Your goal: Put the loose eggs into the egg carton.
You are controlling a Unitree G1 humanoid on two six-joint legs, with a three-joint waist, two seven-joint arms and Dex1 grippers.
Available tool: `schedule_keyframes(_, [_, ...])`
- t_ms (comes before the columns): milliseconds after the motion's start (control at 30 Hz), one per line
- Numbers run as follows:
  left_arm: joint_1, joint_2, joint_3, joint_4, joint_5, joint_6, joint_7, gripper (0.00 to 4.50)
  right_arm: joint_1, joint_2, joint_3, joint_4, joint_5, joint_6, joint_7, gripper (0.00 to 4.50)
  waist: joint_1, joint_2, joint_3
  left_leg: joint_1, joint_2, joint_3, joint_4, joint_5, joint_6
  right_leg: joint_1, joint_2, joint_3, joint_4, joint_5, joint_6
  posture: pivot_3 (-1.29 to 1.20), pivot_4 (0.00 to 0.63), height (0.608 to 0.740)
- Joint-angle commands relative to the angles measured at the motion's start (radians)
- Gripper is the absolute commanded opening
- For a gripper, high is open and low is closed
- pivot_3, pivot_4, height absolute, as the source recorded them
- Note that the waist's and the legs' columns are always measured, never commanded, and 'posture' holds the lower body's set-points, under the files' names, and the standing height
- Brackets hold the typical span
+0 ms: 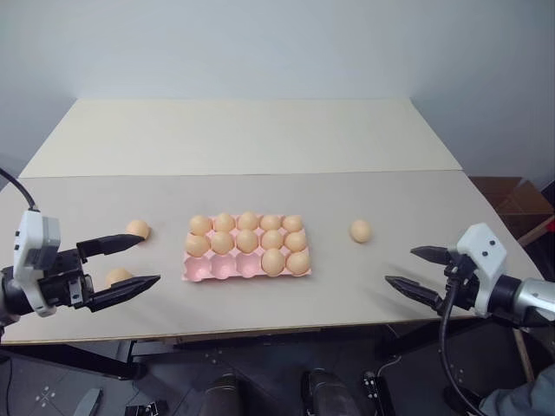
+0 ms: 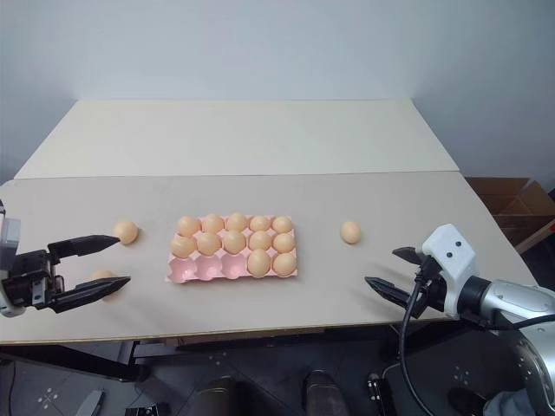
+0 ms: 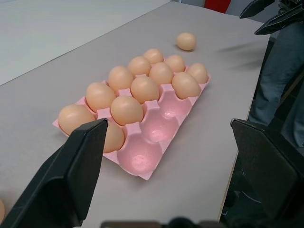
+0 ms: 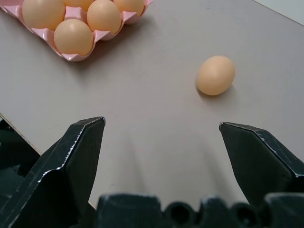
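The pale pink egg carton [image 1: 212, 267] lies mid-table, most cups filled with tan eggs and three cups bare in its near row, towards the left. One loose egg [image 1: 361, 230] rests right of the carton, also seen in the right wrist view [image 4: 216, 74]. A second loose egg [image 1: 137, 229] sits left of the carton, and a third [image 1: 119, 276] lies between the left gripper's fingers or just behind them. My left gripper [image 1: 151, 259] is open and points toward the carton. My right gripper [image 1: 399, 266] is open and empty near the front right edge, short of the right-hand egg.
The table [image 1: 260, 139] has a cream far half and a grey near half, joined by a seam. Its front edge runs just below both grippers. A cardboard box [image 1: 512, 195] stands beyond the right edge.
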State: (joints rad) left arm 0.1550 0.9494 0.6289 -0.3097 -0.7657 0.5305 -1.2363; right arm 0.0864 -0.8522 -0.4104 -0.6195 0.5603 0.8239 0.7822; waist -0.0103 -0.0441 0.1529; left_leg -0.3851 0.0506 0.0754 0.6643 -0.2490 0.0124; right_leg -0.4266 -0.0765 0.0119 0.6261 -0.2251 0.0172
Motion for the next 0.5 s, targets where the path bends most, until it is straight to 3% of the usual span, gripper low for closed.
schedule_keyframes(33, [-0.009,0.003,0.018,-0.009,-0.004,-0.017,0.002,4.50,-0.049,-0.012,0.001,-0.022,0.024,0.016,-0.026,4.49,0.000,0.000,0.000,0.000,0.000,0.000,0.000,0.000,0.000,0.000,0.000,0.000,0.000,0.000,0.000,0.00,0.150,0.740])
schedule_keyframes(333, [-0.014,0.003,0.014,-0.017,-0.004,-0.019,0.010,4.50,-0.391,0.094,0.341,0.199,-0.147,0.090,-0.253,4.49,-0.004,0.000,0.000,0.000,0.000,0.000,0.000,0.000,0.000,-0.001,0.001,0.000,0.000,0.001,-0.003,0.00,0.150,0.740])
schedule_keyframes(500, [-0.006,-0.001,0.023,-0.027,-0.006,-0.016,0.015,4.50,-0.525,0.174,0.440,0.361,-0.253,0.093,-0.339,4.49,0.002,0.000,0.000,-0.004,-0.001,0.000,0.000,0.000,0.000,-0.004,0.000,0.000,0.000,0.005,-0.002,0.00,0.150,0.740])
